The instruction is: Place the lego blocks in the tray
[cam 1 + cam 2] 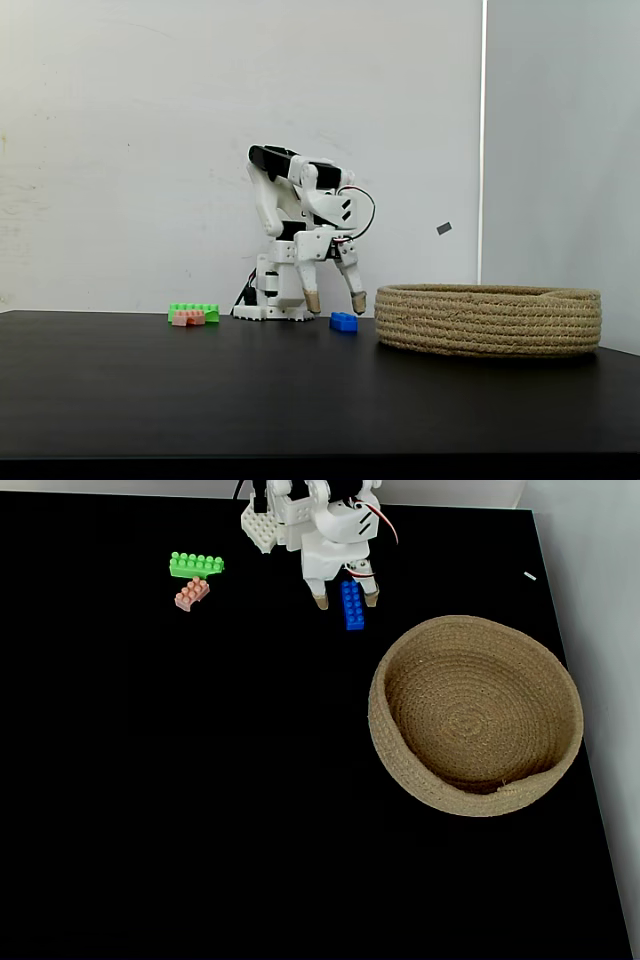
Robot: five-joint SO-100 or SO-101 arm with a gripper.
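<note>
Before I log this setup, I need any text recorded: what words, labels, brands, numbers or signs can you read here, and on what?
No readable text in either fixed view.
Blue brick, green brick, pink brick: bare studs, no lettering legible.
Rope basket: no tag or label.
Arm and its open tool: black patches, nothing readable.
Small grey mark on the wall: too small to tell.

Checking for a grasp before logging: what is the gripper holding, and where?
Nothing. The gripper is open, jaws straddling the blue brick, which lies on the table.
</note>
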